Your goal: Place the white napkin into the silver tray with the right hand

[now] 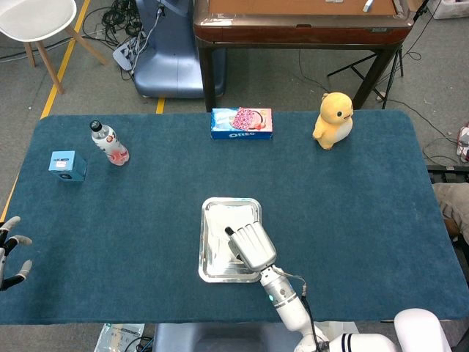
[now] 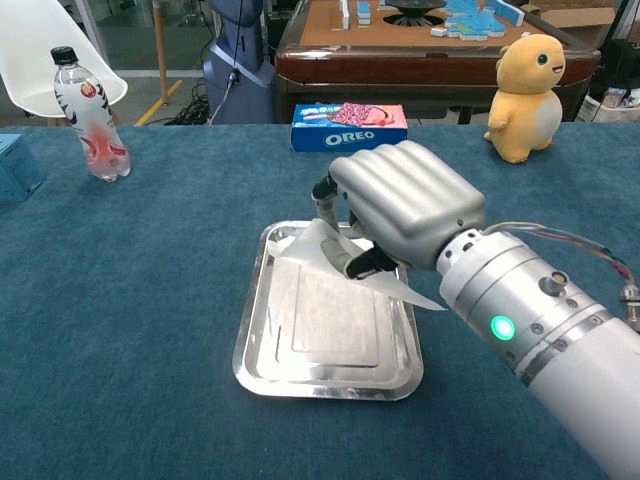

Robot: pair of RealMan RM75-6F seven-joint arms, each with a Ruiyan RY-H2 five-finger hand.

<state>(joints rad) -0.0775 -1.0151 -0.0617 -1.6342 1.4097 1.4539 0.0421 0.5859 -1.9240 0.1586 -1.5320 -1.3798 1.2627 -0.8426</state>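
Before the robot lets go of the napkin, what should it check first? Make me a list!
1. White paper napkin over the shiny silver metal tray: ok.
2. Napkin lying flat in the tray: not ok, one corner pokes over the tray's right rim.
3. Right hand holds the napkin in its fingers: ok.
4. Tray sits flat on the blue table: ok.
5. Left hand far from the tray: ok.

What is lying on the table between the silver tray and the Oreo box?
Nothing: in the head view only bare blue cloth separates the silver tray and the Oreo box.
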